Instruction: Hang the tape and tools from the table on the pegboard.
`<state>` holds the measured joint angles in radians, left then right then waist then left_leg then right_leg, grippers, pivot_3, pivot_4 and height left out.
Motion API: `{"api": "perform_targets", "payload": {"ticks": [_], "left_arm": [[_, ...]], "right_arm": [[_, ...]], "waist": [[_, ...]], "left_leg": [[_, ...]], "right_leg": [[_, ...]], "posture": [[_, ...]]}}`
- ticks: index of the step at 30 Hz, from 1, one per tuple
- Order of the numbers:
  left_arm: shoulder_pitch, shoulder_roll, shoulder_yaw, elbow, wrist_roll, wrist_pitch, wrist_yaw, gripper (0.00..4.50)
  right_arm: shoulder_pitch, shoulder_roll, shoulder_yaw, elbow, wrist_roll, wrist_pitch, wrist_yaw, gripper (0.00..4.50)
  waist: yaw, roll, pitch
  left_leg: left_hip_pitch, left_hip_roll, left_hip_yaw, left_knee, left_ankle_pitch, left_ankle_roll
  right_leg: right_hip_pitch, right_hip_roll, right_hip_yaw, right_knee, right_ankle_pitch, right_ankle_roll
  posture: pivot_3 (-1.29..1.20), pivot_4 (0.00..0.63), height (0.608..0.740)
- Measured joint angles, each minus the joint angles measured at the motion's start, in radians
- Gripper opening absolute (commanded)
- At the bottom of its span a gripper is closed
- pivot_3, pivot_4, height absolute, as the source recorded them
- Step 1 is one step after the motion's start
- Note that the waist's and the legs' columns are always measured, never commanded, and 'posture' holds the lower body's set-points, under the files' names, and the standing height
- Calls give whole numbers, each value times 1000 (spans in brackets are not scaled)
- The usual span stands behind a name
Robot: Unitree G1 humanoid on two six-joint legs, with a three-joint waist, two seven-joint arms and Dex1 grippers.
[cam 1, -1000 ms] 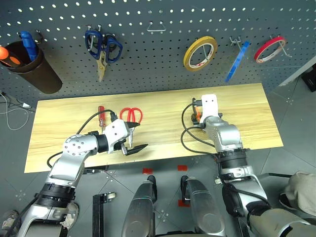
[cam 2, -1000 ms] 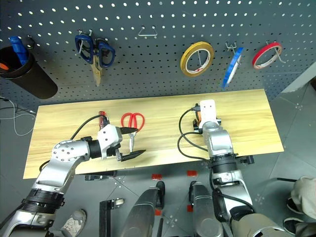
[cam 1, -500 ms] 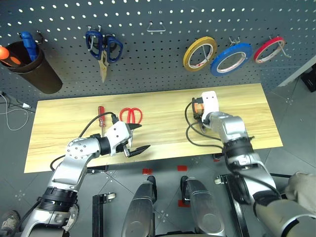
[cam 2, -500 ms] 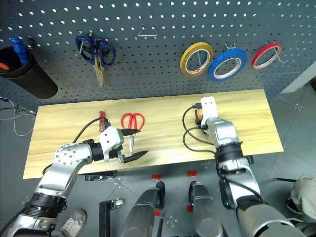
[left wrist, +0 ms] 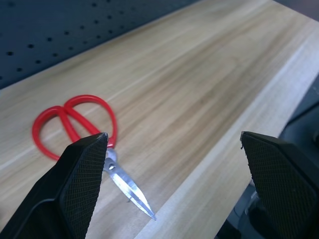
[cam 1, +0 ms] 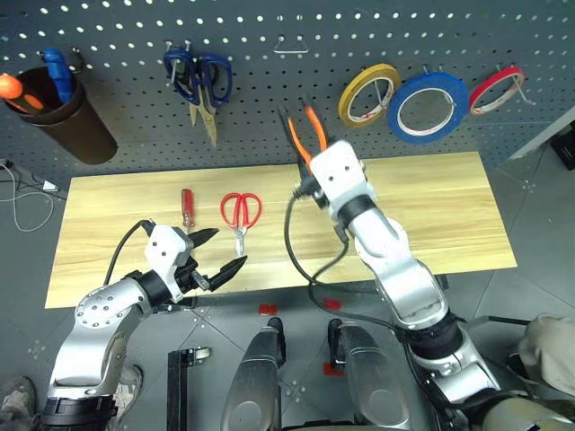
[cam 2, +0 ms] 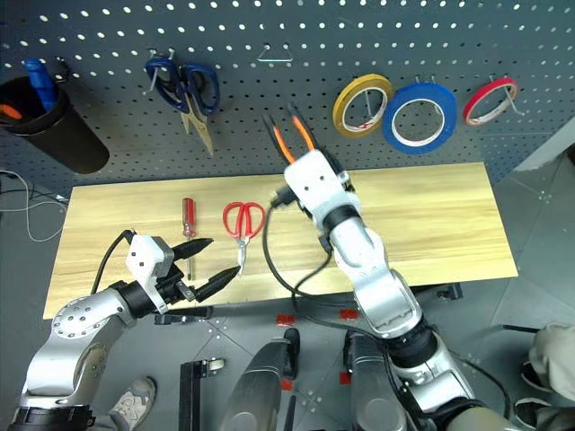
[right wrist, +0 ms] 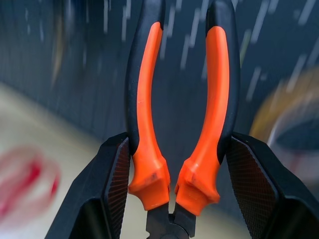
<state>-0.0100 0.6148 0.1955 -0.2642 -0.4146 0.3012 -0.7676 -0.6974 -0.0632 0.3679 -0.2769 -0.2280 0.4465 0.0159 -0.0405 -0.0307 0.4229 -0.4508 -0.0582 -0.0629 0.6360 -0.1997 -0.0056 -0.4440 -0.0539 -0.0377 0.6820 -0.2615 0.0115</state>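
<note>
The pliers (cam 1: pixel 315 128) have orange-and-black handles and are off the table. My right gripper (right wrist: pixel 177 142) is shut on them near the joint, handles pointing up at the pegboard (cam 1: pixel 117 40). The blue tape (cam 1: pixel 428 105) hangs on the pegboard between a yellow roll and a red roll. Red-handled scissors (cam 1: pixel 240 210) and a slim red-handled screwdriver (cam 1: pixel 187 206) lie on the wooden table (cam 1: pixel 431 206). My left gripper (cam 1: pixel 225 250) is open and holds nothing. It hovers at the table's front edge, just in front of the scissors' blade tips (left wrist: pixel 134 196).
A bare wire hook (cam 1: pixel 288 47) sits on the pegboard above the pliers. Dark-blue scissors (cam 1: pixel 199 79) hang to its left. A brown cup (cam 1: pixel 67 121) with screwdrivers hangs at the far left. Yellow tape (cam 1: pixel 368 94) and red tape (cam 1: pixel 496 88) flank the blue roll.
My right gripper closed on the pliers and lifted them off the table, up and left toward the pegboard. The left gripper drew back to the left. The blue tape swung from edge-on to face-on.
</note>
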Motion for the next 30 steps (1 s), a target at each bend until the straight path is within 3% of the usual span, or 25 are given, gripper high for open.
{"api": "perform_targets", "payload": {"ticks": [6,16,22,30], "left_arm": [[-119,4,6,-41,-23,103,71,4500],[-403,6,-57,-31,-4,170,127,4500],[-440,5,-74,1,-2,193,125,4500],[-417,6,-74,3,23,176,127,4500]], "right_arm": [[-292,34,-102,258,-8,-286,-73,2596],[-559,49,-232,661,14,-493,-133,2596],[-611,78,-269,753,26,-557,-151,2596],[-561,154,-271,745,58,-532,-153,2596]], "waist": [[16,-3,-2],[13,-4,-2],[3,-3,-2],[5,-3,-2]], "left_leg": [[0,-1,-3,1,2,-1],[0,0,-1,1,3,-1],[0,1,1,-2,3,-1],[0,1,1,-2,3,-1]], "right_leg": [[2,0,-3,0,1,-2],[2,0,-3,0,1,-2],[-1,0,-1,0,1,-2],[-1,0,-1,0,1,-2]], "posture": [[40,384,740],[32,390,740],[28,389,740],[28,393,740]]}}
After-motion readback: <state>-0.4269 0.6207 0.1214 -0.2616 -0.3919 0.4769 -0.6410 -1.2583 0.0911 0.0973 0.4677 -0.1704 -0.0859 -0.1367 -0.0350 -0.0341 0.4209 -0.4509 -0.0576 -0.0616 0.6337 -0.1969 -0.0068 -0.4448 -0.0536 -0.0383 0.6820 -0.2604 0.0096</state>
